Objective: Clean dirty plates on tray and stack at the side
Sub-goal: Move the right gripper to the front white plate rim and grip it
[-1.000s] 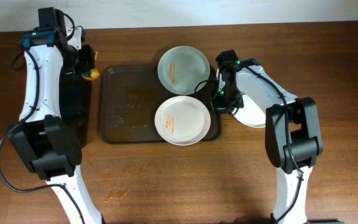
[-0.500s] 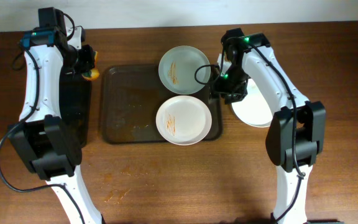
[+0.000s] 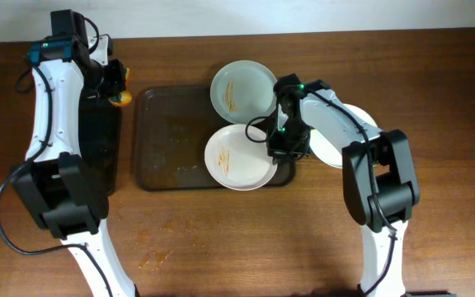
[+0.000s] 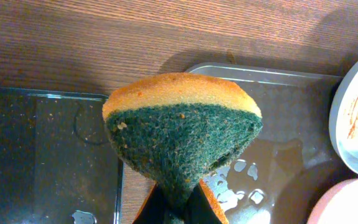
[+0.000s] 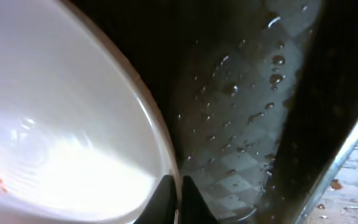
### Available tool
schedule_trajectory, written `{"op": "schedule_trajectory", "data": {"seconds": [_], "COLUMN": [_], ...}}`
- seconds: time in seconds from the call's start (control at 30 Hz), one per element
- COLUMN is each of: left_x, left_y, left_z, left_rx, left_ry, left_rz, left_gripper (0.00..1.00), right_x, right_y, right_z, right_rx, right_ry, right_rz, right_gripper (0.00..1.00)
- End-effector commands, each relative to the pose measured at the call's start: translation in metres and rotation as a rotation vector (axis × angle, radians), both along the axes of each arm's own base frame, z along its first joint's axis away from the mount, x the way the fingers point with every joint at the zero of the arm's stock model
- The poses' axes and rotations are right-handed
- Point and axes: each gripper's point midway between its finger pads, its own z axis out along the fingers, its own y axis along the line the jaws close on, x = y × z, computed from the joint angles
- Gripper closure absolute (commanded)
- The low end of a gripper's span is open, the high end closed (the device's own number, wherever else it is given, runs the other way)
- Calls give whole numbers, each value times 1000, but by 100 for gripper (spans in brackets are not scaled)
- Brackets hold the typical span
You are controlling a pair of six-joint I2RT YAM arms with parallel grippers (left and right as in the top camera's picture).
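Right gripper [image 5: 178,204] fingers [image 5: 164,198] pinch the rim of front plate [image 3: 236,159], which lies on the tray's [image 3: 167,136] right half. Left gripper [image 4: 174,208] fingers clamp one sponge [image 4: 182,127] beside the tray's far-left corner. Plates: three. Rear plate [image 3: 242,89] overlaps the tray's far rim. Third plate [image 3: 330,153] sits off the tray's right side, partly hidden by the right arm.

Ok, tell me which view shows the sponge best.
The left wrist view: the sponge takes up the middle of it, orange top, green scrub face, pinched in the left hand. Overhead shows only a small orange speck; the right wrist view shows none of it.
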Motion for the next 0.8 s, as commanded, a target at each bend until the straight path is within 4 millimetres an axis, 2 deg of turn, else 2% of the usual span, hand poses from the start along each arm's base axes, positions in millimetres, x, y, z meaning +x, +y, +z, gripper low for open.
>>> {"op": "schedule_trajectory", "data": {"seconds": [0.0,0.1,0.17,0.3,0.37,0.5,0.57,0.63,0.77], "left_x": [3,3,3,2,2,0,-1,-2,-5], "left_y": [1,1,1,1,1,-4,-10,-16,-22], "left_z": [8,8,8,7,7,6,6,5,4], "left_rx": [2,2,2,2,1,0,-1,-1,-3], "left_ry": [-21,-21,-20,-16,-14,-4,1,6,21], "left_rz": [11,11,11,11,11,2,-11,-22,-34], "left_gripper": [99,99,99,99,99,99,99,99,99], "right_x": [-6,3,12,37,45,45,47,48,48], "right_y": [9,53,93,128,135,140,144,144,149], "right_z": [12,36,42,42,38,18,17,17,4], "right_rx": [-16,6,27,-15,-10,-2,20,22,35], "right_ry": [12,-79,-176,-345,-379,-340,-345,-348,-325], "right_rz": [31,87,74,-67,-92,-104,-104,-105,-103], "right_gripper": [96,96,96,96,96,94,79,68,67]}}
